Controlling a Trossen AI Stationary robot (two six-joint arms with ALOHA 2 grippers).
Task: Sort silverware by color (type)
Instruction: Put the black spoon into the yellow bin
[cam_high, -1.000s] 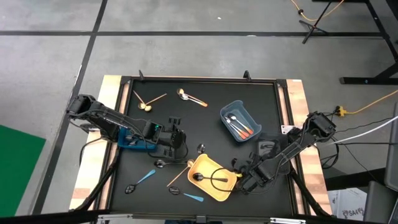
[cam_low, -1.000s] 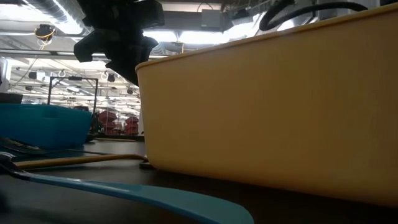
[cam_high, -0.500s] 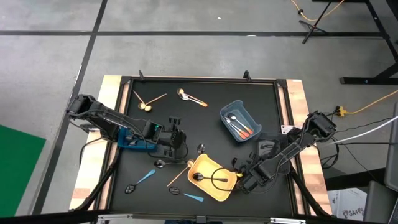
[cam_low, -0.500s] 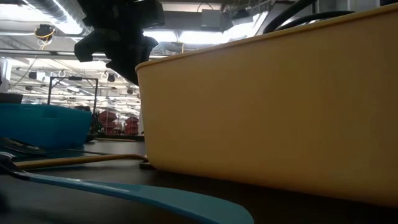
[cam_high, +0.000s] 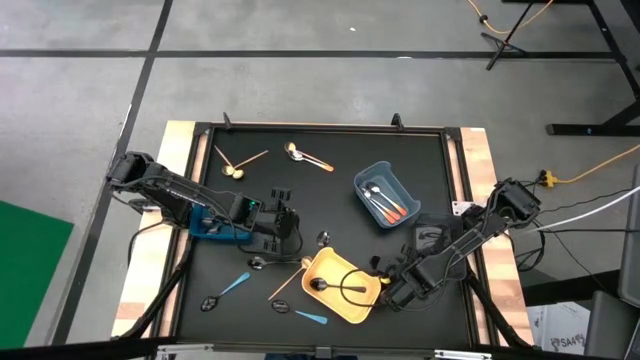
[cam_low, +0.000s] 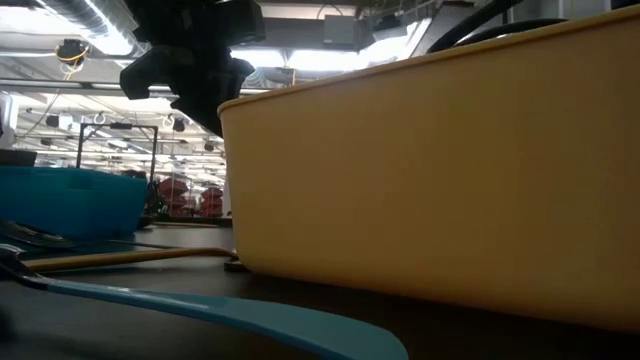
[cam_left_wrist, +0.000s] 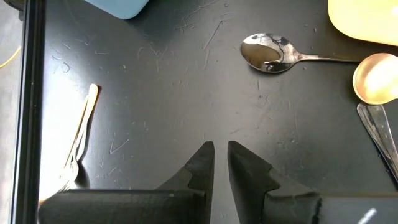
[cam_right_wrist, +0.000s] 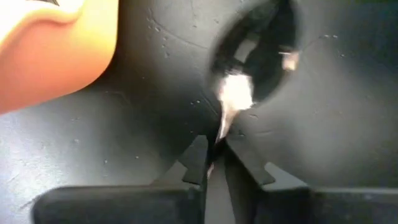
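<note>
Surface (cam_high: 330, 160): black mat in a wooden frame, spoons scattered across it.

Right end effector (cam_right_wrist: 214, 163): low over the mat at the yellow bin's right edge, near right part of the surface. Fingers pinched onto the thin handle of a shiny spoon (cam_right_wrist: 235, 93), whose bowl lies just ahead on the mat.

Left end effector (cam_left_wrist: 221, 160): over the left-centre of the mat, fingers nearly together with a narrow gap, gripping nothing. Ahead of it lie a silver spoon (cam_left_wrist: 266, 54), a gold spoon bowl (cam_left_wrist: 375, 79) and a tan wooden utensil (cam_left_wrist: 83, 124).

Yellow bin (cam_high: 345, 286): near centre, holding a black spoon (cam_high: 335, 285).

Blue bin (cam_high: 385, 194): right of centre, holding orange-handled spoons (cam_high: 385, 204).

Far part of the mat: two tan spoons (cam_high: 240, 163) at left; an orange-handled spoon (cam_high: 310, 157) near centre.

Near left of the mat: light-blue-handled spoons (cam_high: 236, 283), one just by the yellow bin; a tan spoon (cam_high: 286, 281) angled toward that bin.
</note>
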